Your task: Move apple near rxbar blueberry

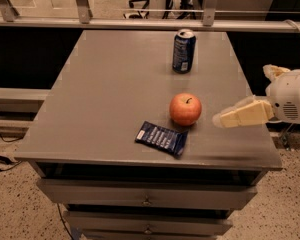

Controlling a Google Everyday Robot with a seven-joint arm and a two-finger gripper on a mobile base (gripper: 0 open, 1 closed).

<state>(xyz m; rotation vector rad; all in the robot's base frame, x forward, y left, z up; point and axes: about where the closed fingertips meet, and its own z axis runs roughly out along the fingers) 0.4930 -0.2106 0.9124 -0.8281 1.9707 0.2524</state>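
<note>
The orange-red apple (185,109) stands free on the grey table (105,89), just above and right of the flat dark-blue rxbar blueberry wrapper (161,138), almost touching its far corner. My gripper (242,95) is at the table's right edge, to the right of the apple and apart from it. Its cream fingers (238,117) are spread and hold nothing.
An upright dark-blue soda can (183,50) stands at the back of the table. The table has drawers (147,200) under its front edge. A metal railing (140,24) runs behind it. A cable hangs at the far right.
</note>
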